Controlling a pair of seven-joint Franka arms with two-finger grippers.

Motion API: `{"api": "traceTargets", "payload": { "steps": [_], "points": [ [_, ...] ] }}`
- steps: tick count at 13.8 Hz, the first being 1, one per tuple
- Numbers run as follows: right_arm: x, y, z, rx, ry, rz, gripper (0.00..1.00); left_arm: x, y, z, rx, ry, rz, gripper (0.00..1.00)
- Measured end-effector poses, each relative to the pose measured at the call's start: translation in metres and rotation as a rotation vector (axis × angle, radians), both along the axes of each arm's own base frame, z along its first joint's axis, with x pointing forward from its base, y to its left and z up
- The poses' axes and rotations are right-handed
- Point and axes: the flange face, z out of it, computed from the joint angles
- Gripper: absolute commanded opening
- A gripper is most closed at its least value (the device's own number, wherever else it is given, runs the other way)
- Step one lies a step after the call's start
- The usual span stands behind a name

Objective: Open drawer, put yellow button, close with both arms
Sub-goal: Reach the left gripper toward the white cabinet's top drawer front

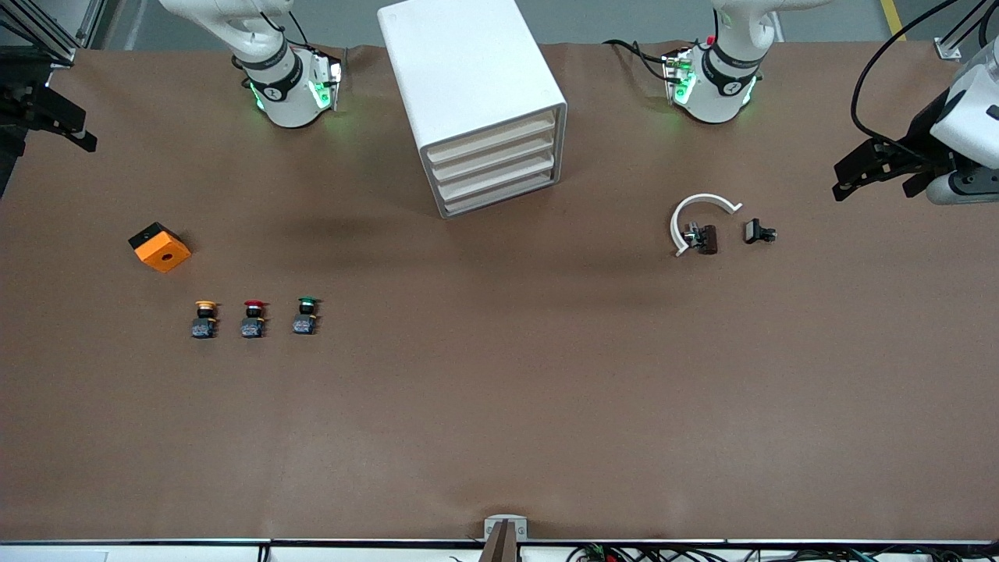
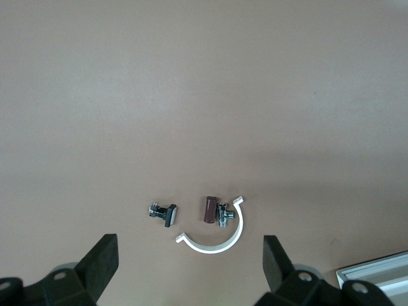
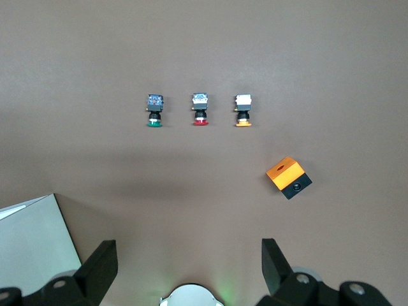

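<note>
Right hand (image 1: pixel 82 140) half out of frame

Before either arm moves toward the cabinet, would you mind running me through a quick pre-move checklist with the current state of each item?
1. Top drawer of the white cabinet shut, ready to be pulled: ok.
2. Yellow button on the table, nothing touching it, beside the red button at the right arm's end: ok.
3. Left gripper open and holding nothing, over the white clip: ok.
4. Right gripper open and holding nothing: ok.
5. Bare table in front of the drawers: ok.
6. Drawer handle or lip to grab: cannot tell.
</note>
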Motion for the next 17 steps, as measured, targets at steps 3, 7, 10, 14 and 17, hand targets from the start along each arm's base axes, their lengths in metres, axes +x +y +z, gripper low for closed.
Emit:
{"api": "traceTargets", "payload": {
  "steps": [3,7,10,14,17],
  "points": [
    [0.0,0.0,0.0,0.0,-0.001,0.0,1.0,0.0,0.0,0.0,0.0,0.0,0.0,1.0],
    [0.0,-0.001,0.0,0.0,-0.001,-0.004,1.0,0.005,0.002,-0.008,0.014,0.016,-0.001,1.0],
    [-0.001,-0.002,0.001,-0.001,-0.002,-0.013,1.0,0.017,0.001,-0.035,0.011,0.066,-0.001,1.0],
    [-0.003,-0.002,0.005,-0.002,-0.008,-0.036,1.0,0.039,-0.015,-0.098,0.015,0.183,0.083,1.0],
    [-0.004,-0.001,0.005,-0.002,-0.01,-0.037,1.0,0.042,-0.077,-0.153,0.059,0.277,0.226,1.0]
  ]
}}
